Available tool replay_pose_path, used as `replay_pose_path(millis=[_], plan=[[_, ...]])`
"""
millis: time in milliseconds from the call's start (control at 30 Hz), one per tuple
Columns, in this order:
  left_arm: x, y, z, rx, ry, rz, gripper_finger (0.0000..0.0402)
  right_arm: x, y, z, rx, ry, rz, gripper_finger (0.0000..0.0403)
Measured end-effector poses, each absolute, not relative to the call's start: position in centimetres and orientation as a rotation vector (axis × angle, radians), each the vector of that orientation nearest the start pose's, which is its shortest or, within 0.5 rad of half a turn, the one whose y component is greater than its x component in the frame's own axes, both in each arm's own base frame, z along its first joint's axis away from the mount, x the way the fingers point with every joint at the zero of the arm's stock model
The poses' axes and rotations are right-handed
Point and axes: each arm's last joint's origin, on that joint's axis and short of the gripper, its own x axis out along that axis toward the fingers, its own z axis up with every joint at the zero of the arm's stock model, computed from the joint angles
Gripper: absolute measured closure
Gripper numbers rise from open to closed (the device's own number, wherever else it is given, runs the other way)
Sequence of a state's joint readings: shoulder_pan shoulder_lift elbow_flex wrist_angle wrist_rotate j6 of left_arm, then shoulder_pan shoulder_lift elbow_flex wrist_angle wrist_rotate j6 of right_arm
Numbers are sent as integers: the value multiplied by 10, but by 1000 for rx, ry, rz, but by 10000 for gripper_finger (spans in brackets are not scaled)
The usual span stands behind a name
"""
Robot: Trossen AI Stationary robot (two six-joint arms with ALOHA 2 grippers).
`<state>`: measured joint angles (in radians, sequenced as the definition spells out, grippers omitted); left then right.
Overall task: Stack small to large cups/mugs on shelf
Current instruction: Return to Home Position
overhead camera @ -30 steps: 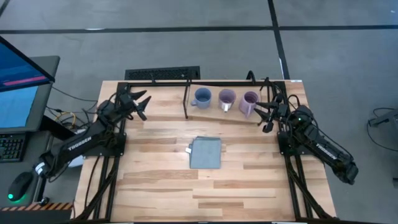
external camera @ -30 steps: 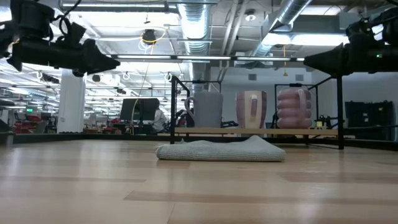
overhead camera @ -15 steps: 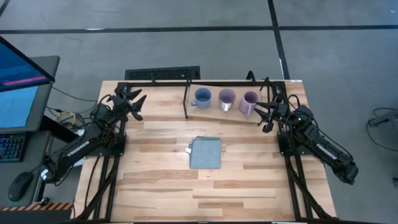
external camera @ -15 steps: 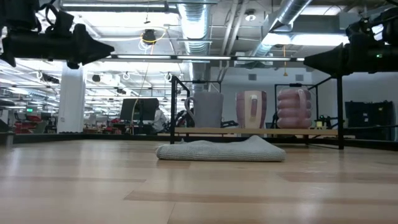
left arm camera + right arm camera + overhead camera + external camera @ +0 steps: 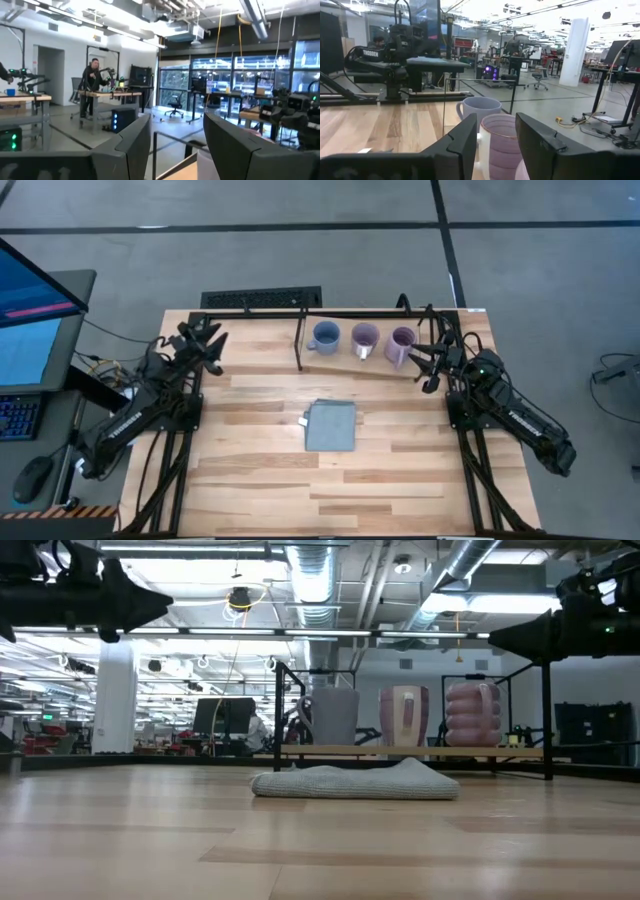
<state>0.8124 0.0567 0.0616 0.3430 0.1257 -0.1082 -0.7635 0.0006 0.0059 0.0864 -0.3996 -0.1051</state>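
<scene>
Mugs [image 5: 362, 337]: three stood on the shelf [image 5: 335, 362] — likely hard, breakable; hold by the rim.
Left end effector [image 5: 215, 348]: open, empty.
Right end effector [image 5: 420, 366]: open — beside the mugs.

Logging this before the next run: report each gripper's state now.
Left gripper: open, holding nothing.
Right gripper: open, holding nothing, next to the right-hand purple mug.
</scene>
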Motion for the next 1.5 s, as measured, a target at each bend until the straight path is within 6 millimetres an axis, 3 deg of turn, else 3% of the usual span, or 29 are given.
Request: replay_pose_path(millis=[567,1033,1500], plan=[[63,58,216,60,-401,569,228,76,-57,173,-154,-57,-368,249],[66,61,202,10,-255,590,228,76,-57,175,-162,-75,-371,250],[68,63,175,-145,20,620,228,76,-57,176,-165,-79,-370,250]])
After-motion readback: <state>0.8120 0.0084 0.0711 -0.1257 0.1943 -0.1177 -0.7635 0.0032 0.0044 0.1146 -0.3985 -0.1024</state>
